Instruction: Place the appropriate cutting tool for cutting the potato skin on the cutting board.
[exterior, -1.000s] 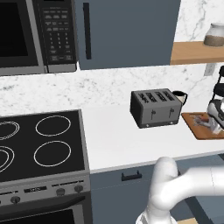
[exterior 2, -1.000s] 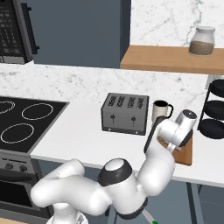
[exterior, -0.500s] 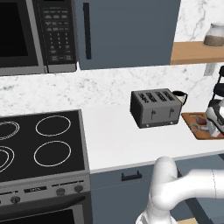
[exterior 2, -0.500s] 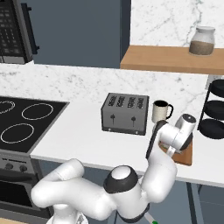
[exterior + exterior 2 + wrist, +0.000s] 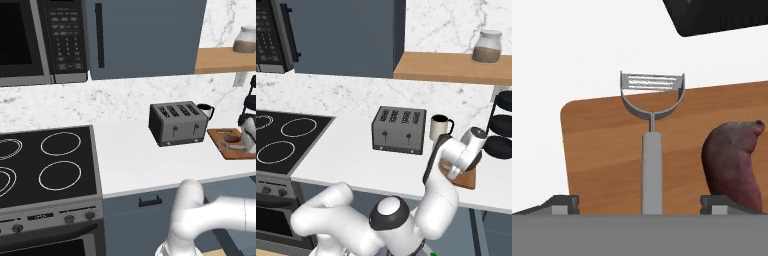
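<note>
The slim grey metal peeler (image 5: 652, 150) — a serrated blade across a rounded loop head, on a straight handle — lies on the orange-brown wooden cutting board (image 5: 602, 150), beside the dark reddish-brown potato (image 5: 732, 162). The gripper (image 5: 640, 204) hovers above — fingers spread wide, holding nothing.

Arm (image 5: 441, 200) glossy white throughout, built of rounded tubular links with bulbous elbows, dark grey to black bands and a white domed cap at the joints, a dark strip along one forearm link; fingers (image 5: 562, 204) small, blocky, dark grey with lighter grey faces.
</note>
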